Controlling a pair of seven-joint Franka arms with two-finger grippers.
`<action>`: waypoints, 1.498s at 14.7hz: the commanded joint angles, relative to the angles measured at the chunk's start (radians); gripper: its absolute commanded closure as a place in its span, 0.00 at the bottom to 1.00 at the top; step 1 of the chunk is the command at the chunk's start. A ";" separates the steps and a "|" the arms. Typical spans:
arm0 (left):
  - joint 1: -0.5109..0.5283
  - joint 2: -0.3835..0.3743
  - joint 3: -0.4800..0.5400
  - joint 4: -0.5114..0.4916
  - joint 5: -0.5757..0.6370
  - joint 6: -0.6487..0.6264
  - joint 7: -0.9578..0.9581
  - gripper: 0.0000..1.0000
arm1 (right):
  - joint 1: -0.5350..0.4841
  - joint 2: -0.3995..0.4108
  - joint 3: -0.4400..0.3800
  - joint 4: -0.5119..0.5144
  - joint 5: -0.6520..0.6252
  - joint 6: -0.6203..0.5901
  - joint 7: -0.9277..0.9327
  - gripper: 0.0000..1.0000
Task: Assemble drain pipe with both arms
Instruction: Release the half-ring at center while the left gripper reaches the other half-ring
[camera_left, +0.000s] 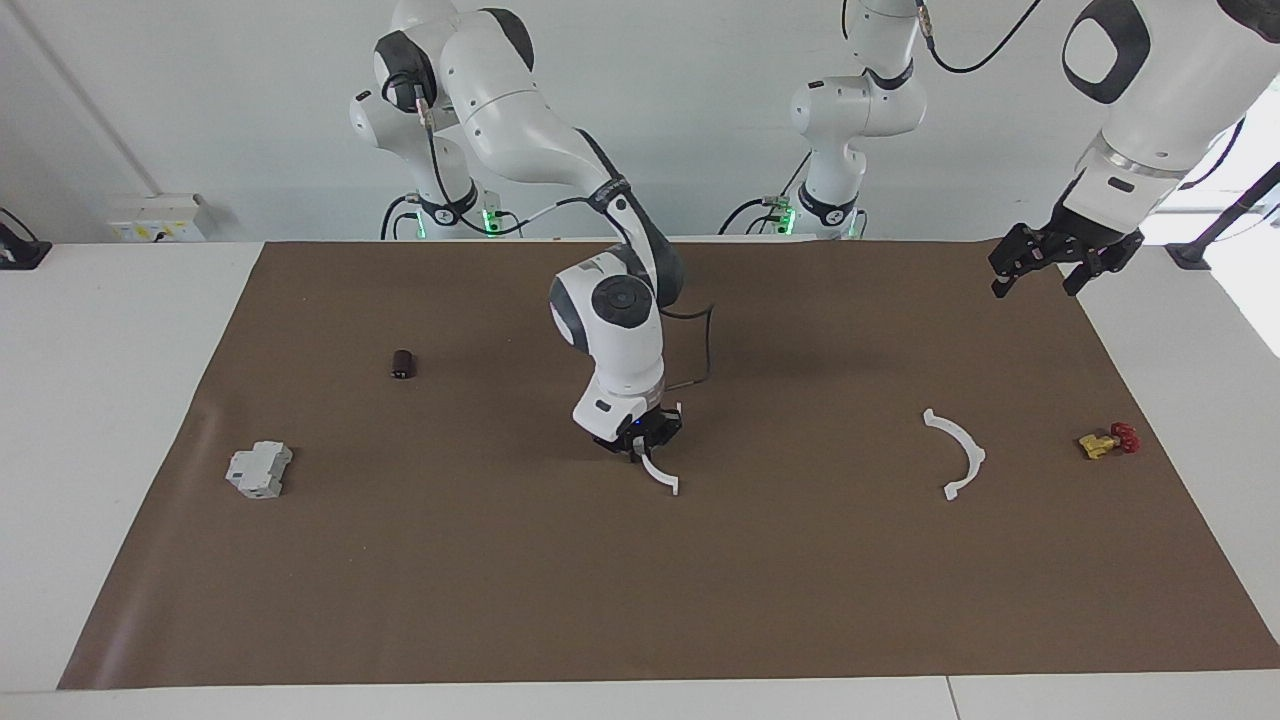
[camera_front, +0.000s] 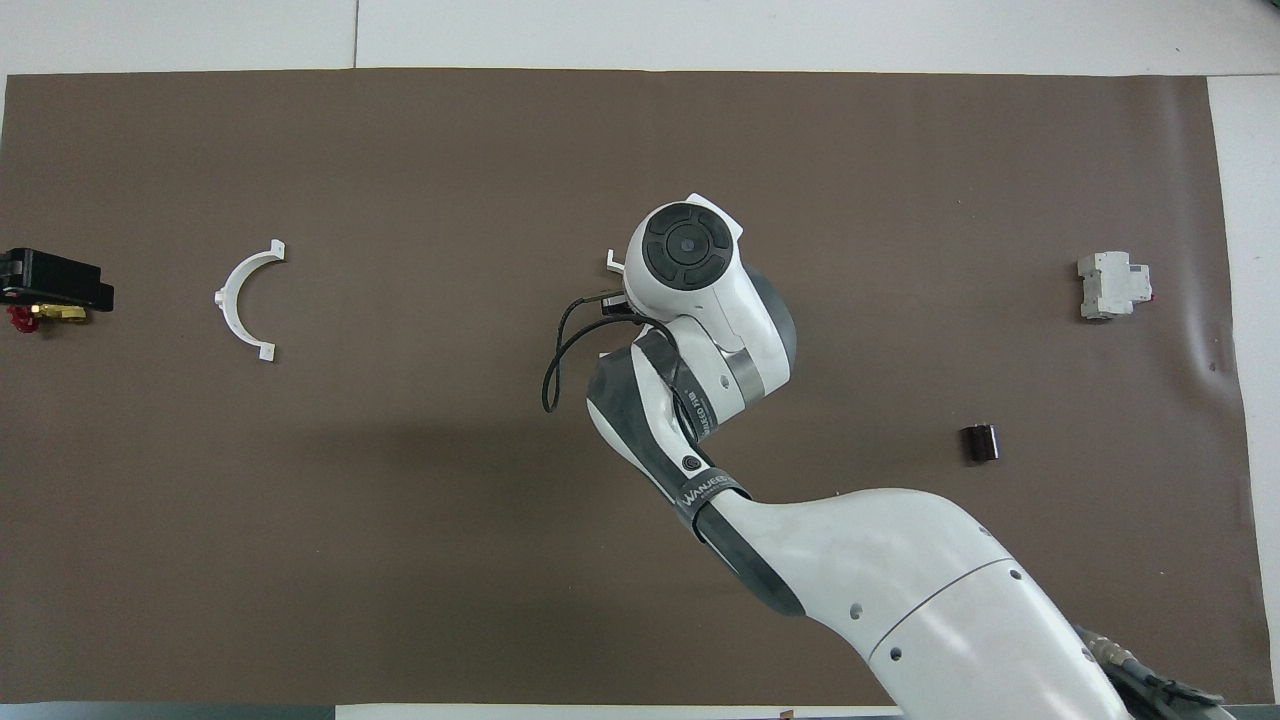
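Note:
One white half-ring arc of the drain pipe (camera_left: 662, 477) hangs from my right gripper (camera_left: 640, 447), which is shut on its middle, over the middle of the brown mat. The arc's lower tab is close to the mat; I cannot tell whether it touches. From overhead the right arm's wrist covers the gripper and only an end tab of this arc (camera_front: 613, 262) shows. The other arc (camera_left: 962, 452) (camera_front: 238, 298) lies flat toward the left arm's end, untouched. My left gripper (camera_left: 1038, 285) (camera_front: 55, 280) waits open and raised at that end, holding nothing.
A boxy light-grey block (camera_left: 259, 469) (camera_front: 1110, 285) and a small dark cylinder (camera_left: 402, 364) (camera_front: 980, 443) sit toward the right arm's end. A small yellow and red fitting (camera_left: 1108, 440) (camera_front: 30, 316) lies beside the free arc. The brown mat (camera_left: 640, 600) covers the table.

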 joint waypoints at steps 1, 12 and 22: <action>0.014 -0.039 0.005 -0.105 0.004 0.103 0.046 0.00 | 0.021 -0.011 -0.005 -0.033 -0.025 0.024 -0.026 0.67; 0.071 0.077 0.005 -0.325 0.004 0.508 0.164 0.00 | -0.233 -0.264 -0.012 0.043 -0.019 -0.244 -0.080 0.00; 0.060 0.328 0.005 -0.319 0.004 0.810 0.155 0.04 | -0.537 -0.651 -0.035 -0.080 -0.031 -0.727 -0.264 0.00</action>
